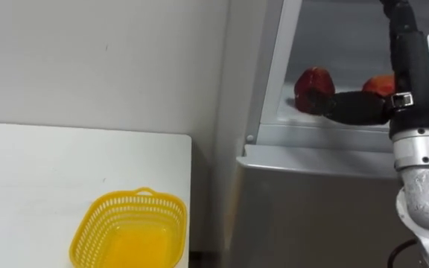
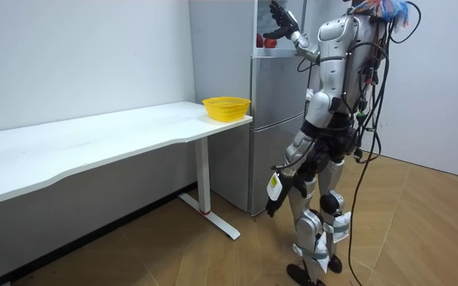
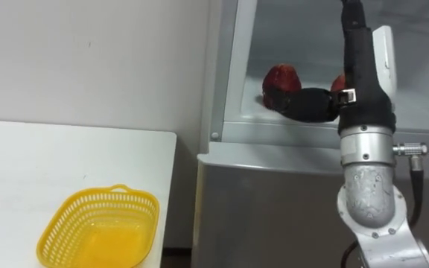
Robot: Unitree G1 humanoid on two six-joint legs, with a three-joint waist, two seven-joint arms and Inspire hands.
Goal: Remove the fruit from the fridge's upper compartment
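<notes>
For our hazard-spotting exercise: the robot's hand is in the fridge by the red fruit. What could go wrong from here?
The right hand meets the left fruit low down; it may roll away. The second fruit, partly hidden, sits right by that hand and could get knocked on the way out.

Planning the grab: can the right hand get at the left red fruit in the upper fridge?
Probably yes: the upper fridge stands open, the right hand is up at its shelf, close beside the red fruit, with nothing between them.

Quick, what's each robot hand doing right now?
Left robot hand: hanging at its side, state cannot be told.
Right robot hand: open, thumb at the left red fruit.
</notes>
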